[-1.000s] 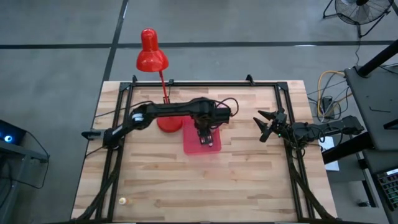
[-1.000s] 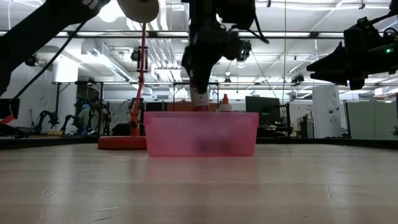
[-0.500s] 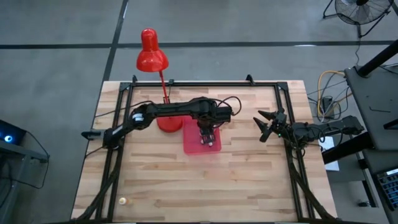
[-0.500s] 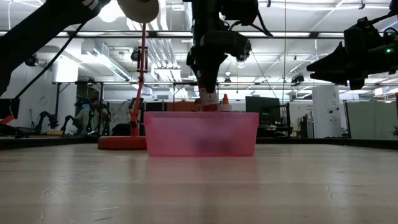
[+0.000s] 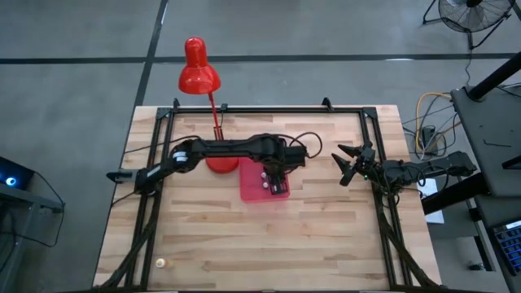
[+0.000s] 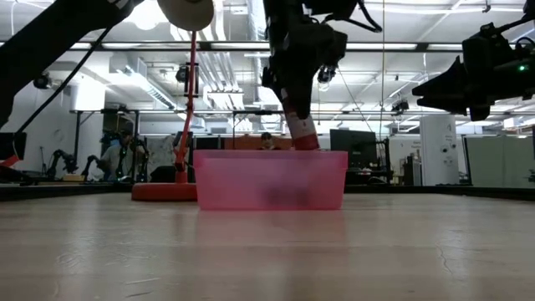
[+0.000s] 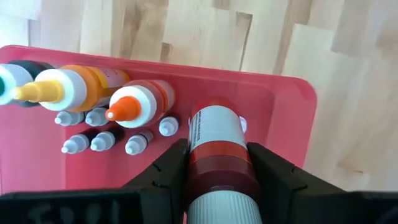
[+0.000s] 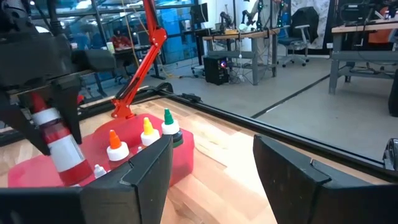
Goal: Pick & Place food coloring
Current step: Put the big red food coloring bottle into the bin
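My left gripper [image 5: 275,175] hangs over the translucent pink tray [image 5: 251,192], shut on a red-and-white bottle [image 7: 214,149] larger than the rest. In the tray stand bottles with orange [image 7: 134,102], yellow [image 7: 59,90] and green [image 8: 168,127] tips, and several tiny white-capped food coloring bottles [image 7: 93,140]. One small pale bottle [image 5: 160,263] stands on the table near its front left corner. At the table's right side my right gripper [image 5: 346,167] is held level above the table, open and holding nothing. My left gripper pinches the bottle's red band [image 7: 217,171], near its upper end, between its two fingers [image 7: 165,180]. The fingers come steeply from above and lie across the bottle. The bottle hangs tilted below them [image 6: 303,134], its lower end at the tray's rim height.
A red desk lamp [image 5: 199,73] stands with its round base [image 5: 218,161] just left of the tray, its head out past the far edge. A black frame [image 5: 244,110] runs round the table's edges. Bare wood lies in front of the tray.
My left gripper has carried the bottle a little toward the table's right edge over the tray and tipped, so the bottle now slants with its lower end toward the right. It stays shut on the bottle.
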